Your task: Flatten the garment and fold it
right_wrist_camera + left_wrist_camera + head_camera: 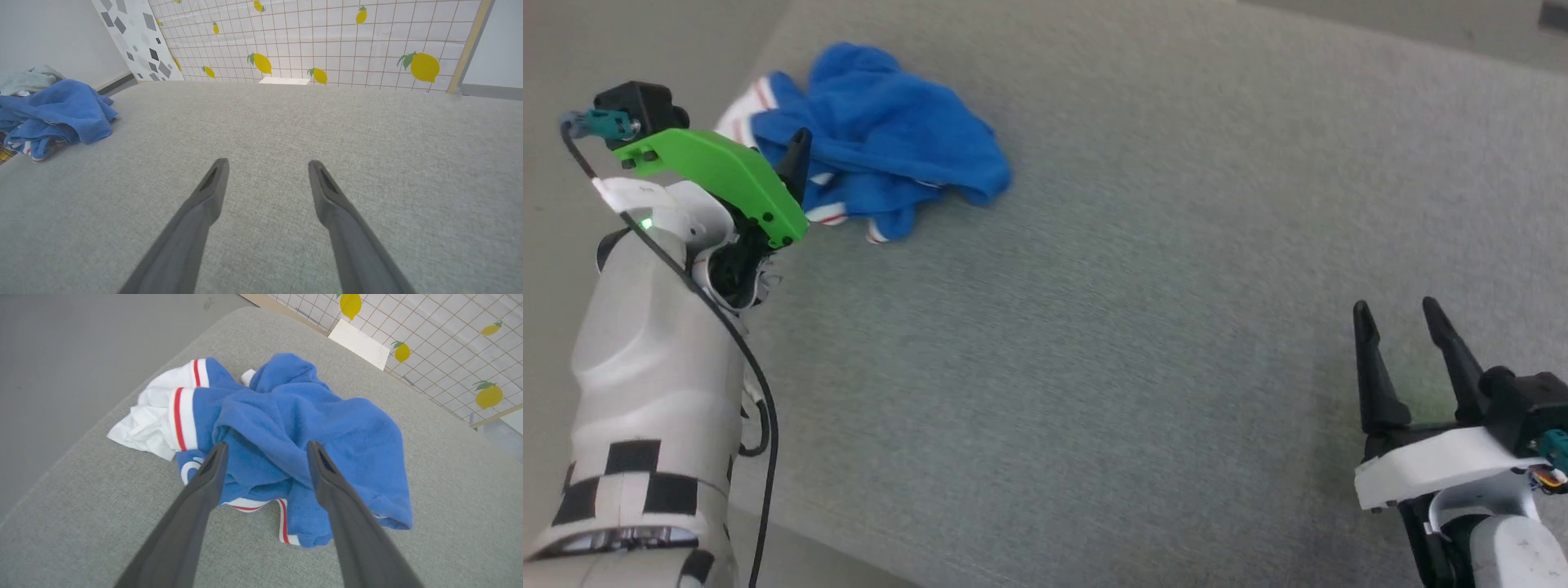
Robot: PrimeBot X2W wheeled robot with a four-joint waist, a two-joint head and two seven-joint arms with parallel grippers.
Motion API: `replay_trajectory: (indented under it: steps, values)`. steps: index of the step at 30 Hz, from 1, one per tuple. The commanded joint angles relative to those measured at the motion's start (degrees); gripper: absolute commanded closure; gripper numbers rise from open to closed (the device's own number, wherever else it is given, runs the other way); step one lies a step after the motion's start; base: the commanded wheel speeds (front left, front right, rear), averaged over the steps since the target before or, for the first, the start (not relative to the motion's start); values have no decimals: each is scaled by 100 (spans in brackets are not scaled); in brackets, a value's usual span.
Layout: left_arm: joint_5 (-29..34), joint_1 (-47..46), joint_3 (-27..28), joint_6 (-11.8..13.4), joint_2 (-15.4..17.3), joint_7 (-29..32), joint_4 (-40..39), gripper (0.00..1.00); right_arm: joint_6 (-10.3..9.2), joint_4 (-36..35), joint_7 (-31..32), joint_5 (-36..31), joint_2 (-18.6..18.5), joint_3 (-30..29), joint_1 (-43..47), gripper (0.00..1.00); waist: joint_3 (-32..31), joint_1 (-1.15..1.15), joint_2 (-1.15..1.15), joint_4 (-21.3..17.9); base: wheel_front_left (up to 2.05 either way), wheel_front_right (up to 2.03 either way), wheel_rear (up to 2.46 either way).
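Grey cushion [1094,343] is bearing the crumpled garment [294,412].
Spread left gripper [266,444] is hovering at it, spread right gripper [268,162] well apart; left wrist view is exposing white print [188,468].

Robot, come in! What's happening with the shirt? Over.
Left gripper, jaws open, poised at crumpled T-shirt. Right gripper, jaws open, over grey fabric surface. Nothing blocking.

The T-shirt [286,428] is bright blue with white sleeves and red-and-white striped trim. The upholstered surface [1135,367] is flecked grey. The wall covering [347,36] is a white grid with yellow lemons. The wrist bracket [719,175] is vivid green.
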Motion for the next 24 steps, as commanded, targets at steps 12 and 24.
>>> replay_trajectory:
  steps: [12, 24]
  values:
    - [-65, -486, -121, 72, -160, 89, 914, 0, -9, -400, 87, -38, -3, -18, 91, 0, 1007, -1, 0, -590, 0, 0, 0]
    - [53, -903, -427, -76, 138, -999, 782, 100, -9, -37, -91, 132, -3, 82, 73, 0, 377, -1, 0, -501, 0, 0, 0]
